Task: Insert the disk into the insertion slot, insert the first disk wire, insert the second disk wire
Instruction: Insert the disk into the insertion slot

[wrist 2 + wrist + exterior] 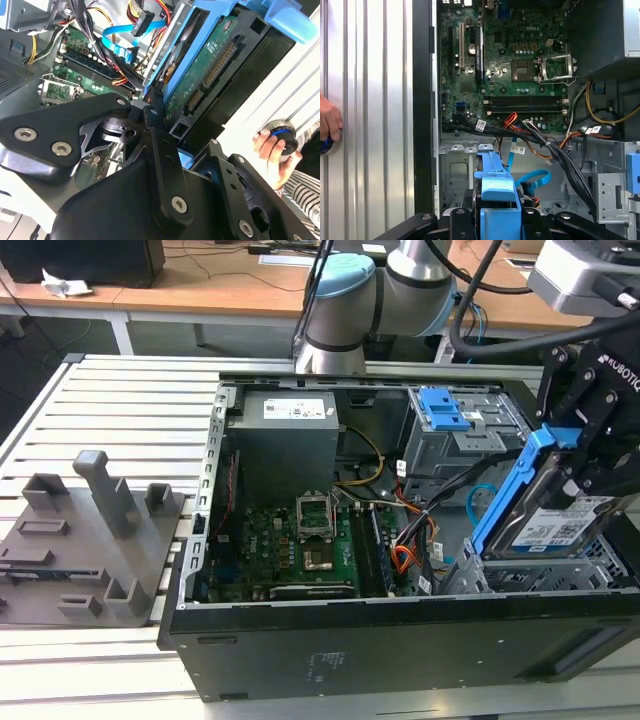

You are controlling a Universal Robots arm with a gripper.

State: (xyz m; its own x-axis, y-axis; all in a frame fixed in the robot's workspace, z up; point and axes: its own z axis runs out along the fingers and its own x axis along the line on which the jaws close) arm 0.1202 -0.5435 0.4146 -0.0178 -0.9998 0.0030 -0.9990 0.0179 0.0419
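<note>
- The hand (pixel 578 470) sits at about 3 o'clock in the exterior view. Its black fingers are drawn narrow and clamped on the disk (pixel 558 525), one on each long side of the blue carrier.
- The disk is tilted with its label face showing. Its upper end leans toward 1 o'clock, and its lower end is down at the mouth of the insertion slot (pixel 612 558). I cannot tell whether that lower edge has gone in.
- The insertion slot lies in the 4 o'clock corner of the open computer case (pixel 400 645), just beside the case's near wall.
- In the second wrist view the disk shows its green circuit-board side and connector end, gripped between the fingers.
- In the first wrist view the blue carrier edge of the disk stands between the two finger bases.
- The taller cage (pixel 445 425) with blue latch tabs stands at 10 o'clock from the disk, apart from it.
- The motherboard (pixel 300 540) lies at 9 o'clock from the disk. Loose cables run between them, among them a blue flat cable (pixel 532 177) that touches neither the disk nor the hand.
- A grey fixture block (pixel 90 530) rests on the slatted tabletop (pixel 130 400), at 9 o'clock from the case.
- A person's fingers (pixel 267 145) hold a small round black knob (pixel 281 137) on the tabletop beside the case.
</note>
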